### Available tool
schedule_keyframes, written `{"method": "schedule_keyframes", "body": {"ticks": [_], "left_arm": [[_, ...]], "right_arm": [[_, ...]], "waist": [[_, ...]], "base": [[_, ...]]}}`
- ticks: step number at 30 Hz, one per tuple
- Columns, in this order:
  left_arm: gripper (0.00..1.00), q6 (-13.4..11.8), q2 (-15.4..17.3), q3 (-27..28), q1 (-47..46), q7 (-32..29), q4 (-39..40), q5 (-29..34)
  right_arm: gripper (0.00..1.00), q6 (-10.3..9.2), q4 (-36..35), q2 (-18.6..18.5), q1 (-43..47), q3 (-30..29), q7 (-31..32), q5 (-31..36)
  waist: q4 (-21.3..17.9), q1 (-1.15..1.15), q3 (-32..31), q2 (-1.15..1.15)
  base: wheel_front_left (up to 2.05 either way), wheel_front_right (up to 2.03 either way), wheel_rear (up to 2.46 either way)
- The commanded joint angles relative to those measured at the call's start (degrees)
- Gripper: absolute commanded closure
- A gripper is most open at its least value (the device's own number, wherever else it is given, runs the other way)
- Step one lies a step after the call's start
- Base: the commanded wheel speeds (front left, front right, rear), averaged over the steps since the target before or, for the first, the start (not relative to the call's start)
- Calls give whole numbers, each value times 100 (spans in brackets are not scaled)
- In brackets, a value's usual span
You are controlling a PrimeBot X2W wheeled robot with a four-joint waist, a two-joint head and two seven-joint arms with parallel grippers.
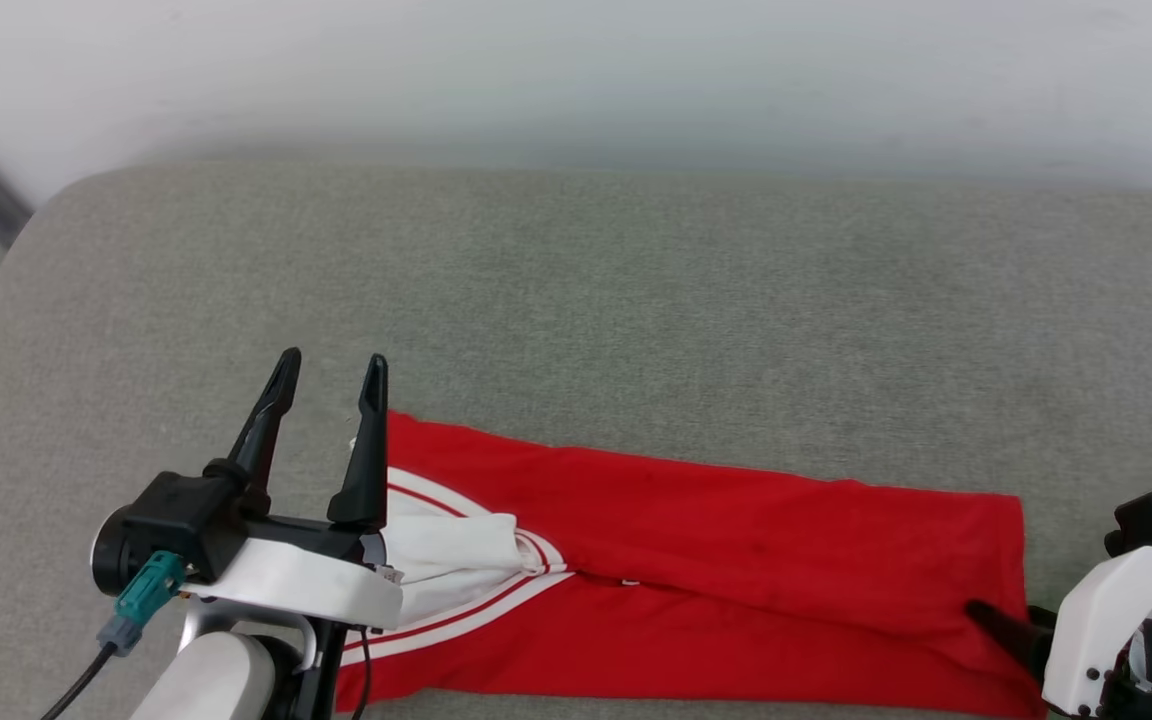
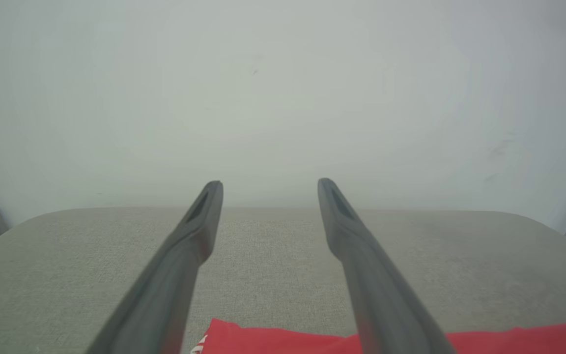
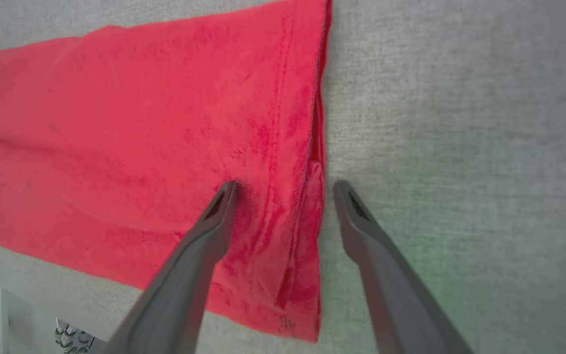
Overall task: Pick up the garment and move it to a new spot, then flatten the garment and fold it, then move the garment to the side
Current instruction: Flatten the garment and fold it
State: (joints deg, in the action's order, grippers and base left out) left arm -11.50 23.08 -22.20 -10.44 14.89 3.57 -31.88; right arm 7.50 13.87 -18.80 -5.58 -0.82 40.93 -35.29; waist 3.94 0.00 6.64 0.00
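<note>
Garment (image 1: 716,530) — soft, light, floppy by the look; folded long strip on grey cushion (image 1: 576,280); collar end under left gripper (image 1: 332,358), jaws apart, empty; hem edge between spread jaws of right gripper (image 3: 285,184), nothing clamped — best pinch end corners, middle likely sags.

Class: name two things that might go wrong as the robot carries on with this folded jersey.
The right gripper, open, straddles the hem of the garment: closing might catch one layer only and undo the fold. The white sleeve lies bunched beside the open left gripper; it may stay creased.
</note>
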Motion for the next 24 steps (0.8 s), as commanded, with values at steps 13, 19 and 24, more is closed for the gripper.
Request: {"method": "schedule_keyframes", "body": {"ticks": [13,19,24], "left_arm": [[0,33,-121,107,127,40,-118,408],[0,-79,-65,169,326,34,-139,437],[0,-160,-45,175,425,3,-137,444]], "right_arm": [[100,5,595,99,-297,380,190,-415],[100,-3,440,-283,-549,226,37,-362],[100,-4,496,-420,-551,-417,45,-169]], "waist": [[231,0,97,0],[42,0,-17,0],[-133,0,-74,0]], "base": [[0,0,0],[0,0,0],[0,0,0]]}}
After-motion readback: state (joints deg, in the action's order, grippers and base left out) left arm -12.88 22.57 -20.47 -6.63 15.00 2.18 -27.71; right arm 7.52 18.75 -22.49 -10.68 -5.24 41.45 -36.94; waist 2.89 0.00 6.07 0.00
